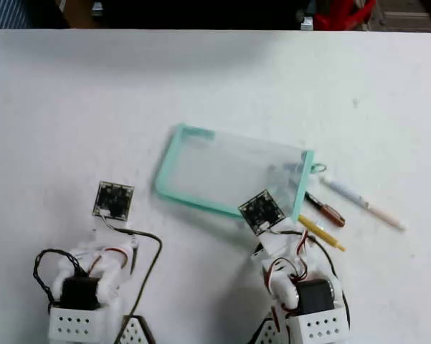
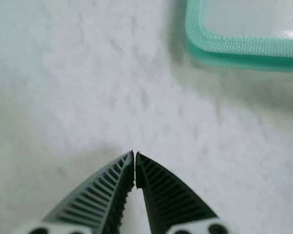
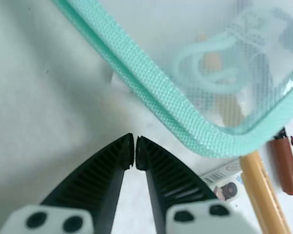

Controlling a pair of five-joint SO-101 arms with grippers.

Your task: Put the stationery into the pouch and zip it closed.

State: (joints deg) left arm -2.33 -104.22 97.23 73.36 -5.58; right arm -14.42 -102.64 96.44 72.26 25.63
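Note:
The clear mesh pouch [image 1: 226,170] with a teal border lies flat mid-table. Right of it lie three pens: a white one [image 1: 362,202], a brown one [image 1: 326,210] and a yellow one [image 1: 321,233]. My right gripper [image 3: 135,139] is shut and holds nothing, just off the pouch's near right corner [image 3: 205,141]. Close to it are the yellow pen [image 3: 263,195] and brown pen [image 3: 287,165]. The teal zipper loop [image 3: 205,53] shows through the mesh. My left gripper [image 2: 135,155] is shut and holds nothing over bare table, short of the pouch's near left corner [image 2: 219,48].
The white table [image 1: 72,107] is bare to the left and behind the pouch. Both arm bases [image 1: 79,301] [image 1: 308,304] stand at the near edge. A white printed item [image 3: 224,178] lies beside the yellow pen, partly under the right gripper.

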